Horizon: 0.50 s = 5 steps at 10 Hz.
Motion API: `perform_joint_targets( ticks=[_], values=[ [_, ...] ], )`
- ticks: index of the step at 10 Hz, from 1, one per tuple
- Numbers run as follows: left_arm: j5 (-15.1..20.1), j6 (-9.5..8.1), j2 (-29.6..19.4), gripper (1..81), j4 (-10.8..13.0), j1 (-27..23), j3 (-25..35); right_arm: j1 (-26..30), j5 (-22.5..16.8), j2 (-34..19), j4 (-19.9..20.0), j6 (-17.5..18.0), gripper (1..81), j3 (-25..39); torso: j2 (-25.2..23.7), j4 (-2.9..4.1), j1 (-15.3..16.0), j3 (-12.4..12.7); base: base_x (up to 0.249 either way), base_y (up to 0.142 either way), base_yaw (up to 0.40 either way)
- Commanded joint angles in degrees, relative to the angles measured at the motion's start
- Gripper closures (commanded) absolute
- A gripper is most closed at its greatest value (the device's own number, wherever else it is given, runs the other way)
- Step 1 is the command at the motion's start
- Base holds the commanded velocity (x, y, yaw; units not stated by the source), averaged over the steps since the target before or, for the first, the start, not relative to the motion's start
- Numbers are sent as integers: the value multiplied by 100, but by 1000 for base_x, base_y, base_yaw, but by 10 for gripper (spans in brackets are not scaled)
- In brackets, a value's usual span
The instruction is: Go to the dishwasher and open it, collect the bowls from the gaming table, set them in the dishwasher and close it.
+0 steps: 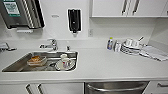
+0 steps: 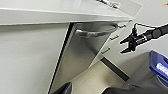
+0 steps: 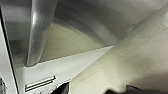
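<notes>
Under the white counter [image 1: 105, 65], the dishwasher [image 1: 116, 88] is closed.

A: Dishwasher [image 1: 116, 88]: what finish does the front show?
B: Brushed steel, satin sheen; the bar handle [image 3: 37, 32] is smooth polished metal.
A: And the counter [image 1: 105, 65]?
B: Smooth white surface, faintly glossy. The sink [image 1: 15, 66] is stainless steel, the tap [image 1: 51, 44] bright chrome.
A: The cabinet doors [image 2: 27, 57]?
B: Plain white, matt. The floor [image 3: 130, 62] is smooth, pale beige.
</notes>
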Motion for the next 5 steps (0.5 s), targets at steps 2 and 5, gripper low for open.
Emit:
perform_joint_targets(
  ticks=[2,5],
  values=[
    [28,-15,-237,10,60,-414,182,1057,-189,-302,46,790,10,93,0,0,0,0,0,0,0],
    [37,-15,-237,10,77,-414,182,1427,-241,-302,63,1495,10,-66,0,0,0,0,0,0,0]
  ],
)
